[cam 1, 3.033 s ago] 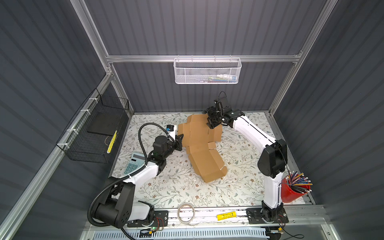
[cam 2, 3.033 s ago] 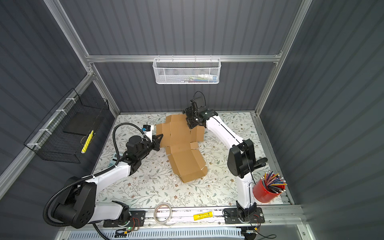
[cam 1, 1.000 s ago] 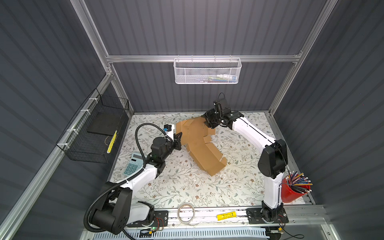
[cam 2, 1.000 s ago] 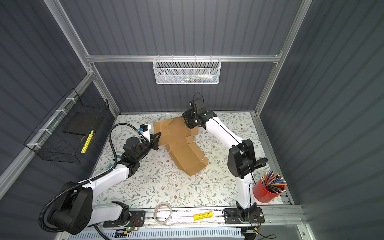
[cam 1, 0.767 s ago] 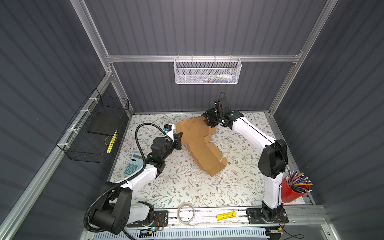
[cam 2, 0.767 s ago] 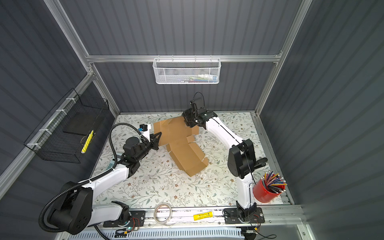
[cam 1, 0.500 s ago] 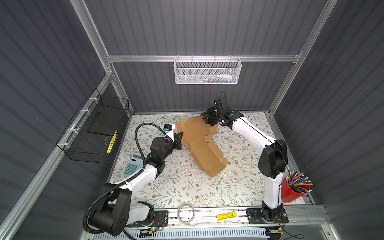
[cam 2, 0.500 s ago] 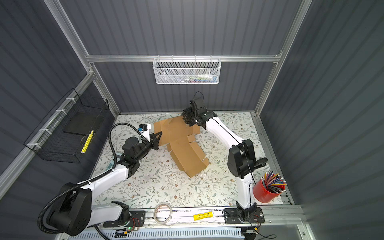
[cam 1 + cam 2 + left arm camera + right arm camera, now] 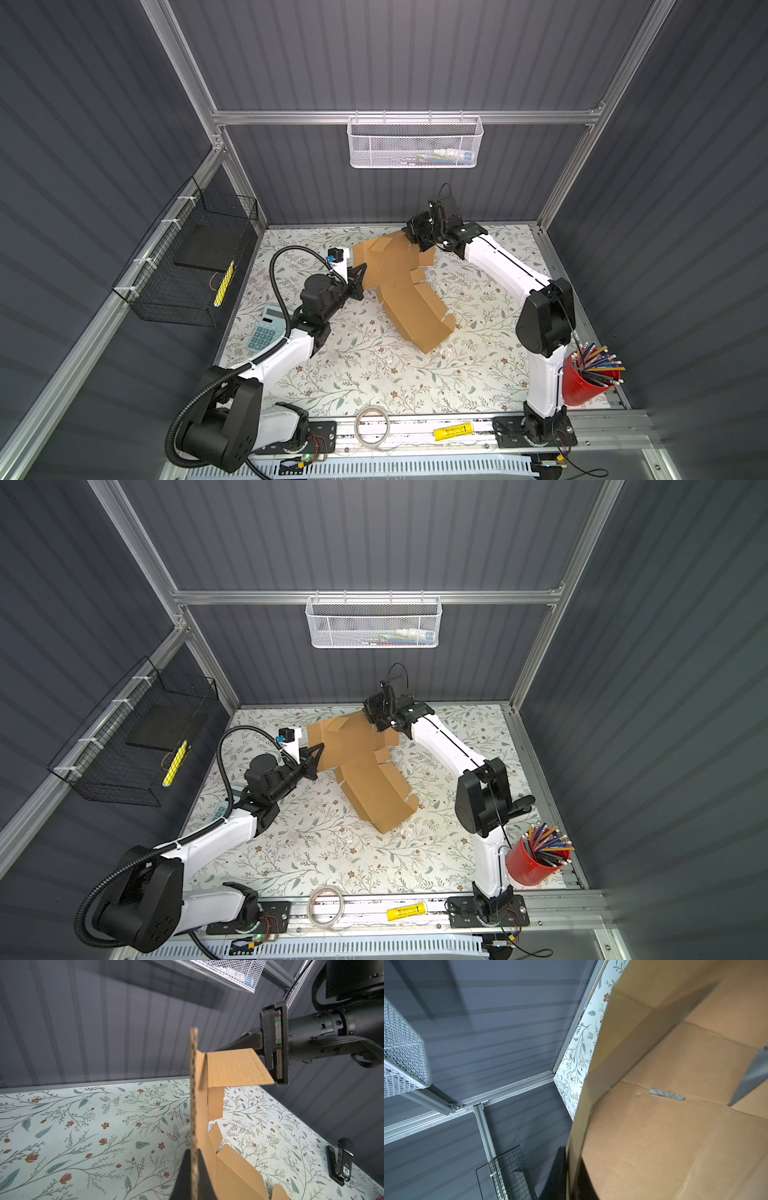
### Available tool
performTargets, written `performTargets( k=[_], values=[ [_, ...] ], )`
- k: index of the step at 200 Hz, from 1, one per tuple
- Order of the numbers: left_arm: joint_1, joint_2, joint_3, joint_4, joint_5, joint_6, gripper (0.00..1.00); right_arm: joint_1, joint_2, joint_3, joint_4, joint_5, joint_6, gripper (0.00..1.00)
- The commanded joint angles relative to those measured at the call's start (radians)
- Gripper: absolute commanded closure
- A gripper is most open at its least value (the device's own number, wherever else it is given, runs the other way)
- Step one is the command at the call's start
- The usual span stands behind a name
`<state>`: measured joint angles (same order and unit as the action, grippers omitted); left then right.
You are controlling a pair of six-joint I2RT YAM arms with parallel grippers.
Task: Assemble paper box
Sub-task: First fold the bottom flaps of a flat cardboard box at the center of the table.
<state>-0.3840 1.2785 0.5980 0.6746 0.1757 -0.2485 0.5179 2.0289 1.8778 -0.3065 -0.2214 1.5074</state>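
Above floral tabletop (image 9: pixel 374 365), left gripper (image 9: pixel 360 274) and right gripper (image 9: pixel 412 242) clamp paper box (image 9: pixel 399 282).

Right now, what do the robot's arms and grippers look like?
The left arm and right arm have white links and black joints. A black ribbed hose loops along the left; a black wire arcs over the right wrist. The left gripper and right gripper are black with tapered fingers; the right's rail bears red and green marks.

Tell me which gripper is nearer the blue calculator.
Left. The left gripper, shut on the paper box, sits just beyond the calculator; the right gripper holds the box's far edge, much farther away.
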Motion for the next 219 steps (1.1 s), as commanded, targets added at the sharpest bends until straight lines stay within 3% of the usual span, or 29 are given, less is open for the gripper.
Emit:
performTargets(
  k=[1,31,74,127,219],
  values=[
    [-0.004,0.001,-0.005,0.016,-0.015,-0.012,0.88,-0.003,-0.014,-0.039,0.038,0.002,-0.014,0.93],
    [-0.004,-0.01,-0.006,-0.023,-0.018,-0.009,0.69,-0.005,-0.03,-0.068,0.079,0.002,-0.013,0.94],
    [-0.004,-0.074,-0.029,-0.101,-0.054,-0.014,0.54,-0.003,-0.066,-0.14,0.149,-0.004,-0.011,0.97],
    [-0.004,-0.173,-0.004,-0.279,-0.121,-0.013,0.45,-0.005,-0.116,-0.25,0.242,-0.026,-0.021,0.98],
    [-0.003,-0.227,0.05,-0.495,-0.112,-0.018,0.33,-0.008,-0.189,-0.393,0.333,-0.039,-0.109,0.98]
  ],
)
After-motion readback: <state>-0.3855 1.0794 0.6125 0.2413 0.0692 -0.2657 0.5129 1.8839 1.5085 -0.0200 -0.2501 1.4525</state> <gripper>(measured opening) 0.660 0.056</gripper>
